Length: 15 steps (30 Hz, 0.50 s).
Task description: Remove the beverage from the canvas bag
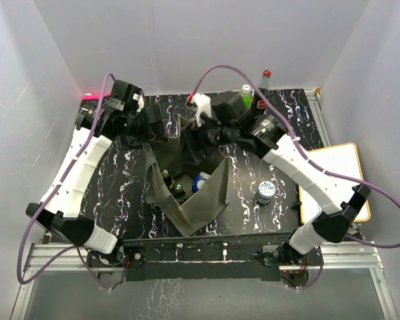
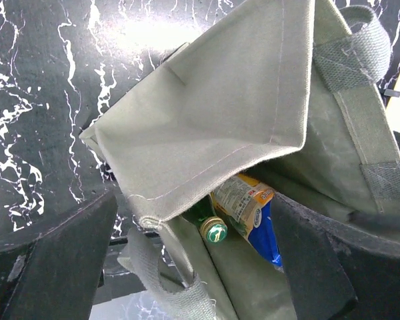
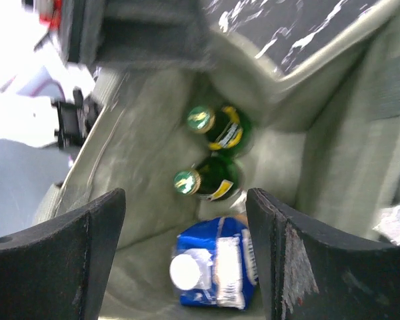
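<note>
The olive-grey canvas bag stands open mid-table. Inside it are beverages: two green glass bottles with green-gold caps, and a blue carton with a white cap. My right gripper hangs open over the bag's mouth. The carton lies below, between its fingers, with a gap on the left side only. My left gripper is wide open at the bag's far-left corner. The bag's rim and a handle lie loose between its fingers. One bottle cap and the carton peek from under the folded fabric.
A blue-and-white-capped container stands right of the bag. At the back right are a green bottle and a red-capped bottle. A white board with a wooden rim lies at the table's right edge. White walls enclose the table.
</note>
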### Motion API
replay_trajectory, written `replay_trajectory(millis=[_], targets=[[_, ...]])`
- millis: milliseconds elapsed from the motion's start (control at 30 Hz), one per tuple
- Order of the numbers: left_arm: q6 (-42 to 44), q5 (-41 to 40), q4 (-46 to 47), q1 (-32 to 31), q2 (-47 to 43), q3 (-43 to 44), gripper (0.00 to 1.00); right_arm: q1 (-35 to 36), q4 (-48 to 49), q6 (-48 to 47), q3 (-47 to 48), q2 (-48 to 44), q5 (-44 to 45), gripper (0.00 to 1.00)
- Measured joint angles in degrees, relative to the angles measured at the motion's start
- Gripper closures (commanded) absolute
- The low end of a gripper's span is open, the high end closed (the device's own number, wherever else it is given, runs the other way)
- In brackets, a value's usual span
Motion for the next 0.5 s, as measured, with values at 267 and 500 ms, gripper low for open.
replay_trajectory(millis=[267, 500], targets=[[-1.8, -1.4, -4.4, 0.0, 1.7, 1.4, 0.03, 11.6, -0.5, -4.6, -9.3, -1.4, 4.1, 0.35], [-6.9, 1.4, -4.1, 0.0, -4.0, -7.1, 0.03, 19.1, 6.5, -8.0, -21.8, -7.5, 7.6, 0.3]])
